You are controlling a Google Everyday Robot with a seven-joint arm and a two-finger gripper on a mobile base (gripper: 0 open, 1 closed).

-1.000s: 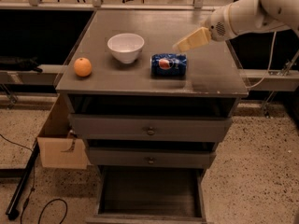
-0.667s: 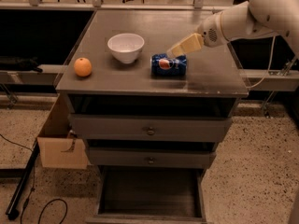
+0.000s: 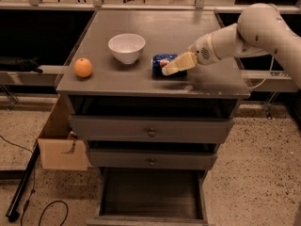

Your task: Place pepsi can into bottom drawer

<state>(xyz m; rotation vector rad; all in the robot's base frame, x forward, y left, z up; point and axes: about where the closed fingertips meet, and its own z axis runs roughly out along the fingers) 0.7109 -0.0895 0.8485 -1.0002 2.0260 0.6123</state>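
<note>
Pepsi can: the small blue metal drink can [image 3: 157, 62] lies on its side on the grey wooden surface [image 3: 141, 25], just right of the white round bowl [image 3: 126, 47], partly hidden behind the end effector.
End effector: the cream-coloured end effector [image 3: 168, 68] sits right of the white bowl, laid across the front and right part of the can, its tip pointing down and toward the bowl.
End effector state: cannot tell whether it is spread, pressed together or pinching the can.
Arm: the white rounded arm [image 3: 254, 29] reaches in from well right of the bowl.
Orange: the round orange fruit [image 3: 83, 67] rests left of the bowl and nearer the front edge.
Bottom drawer: the lowest grey drawer [image 3: 150, 194], far below the bowl, is pulled out, showing its dark flat floor.
Upper drawers: two grey drawers with small round knobs [image 3: 151, 132] lie below the bowl, between surface and bottom drawer.
Cardboard box: a brown box [image 3: 61, 149] stands on the floor, below and left of the bowl.
</note>
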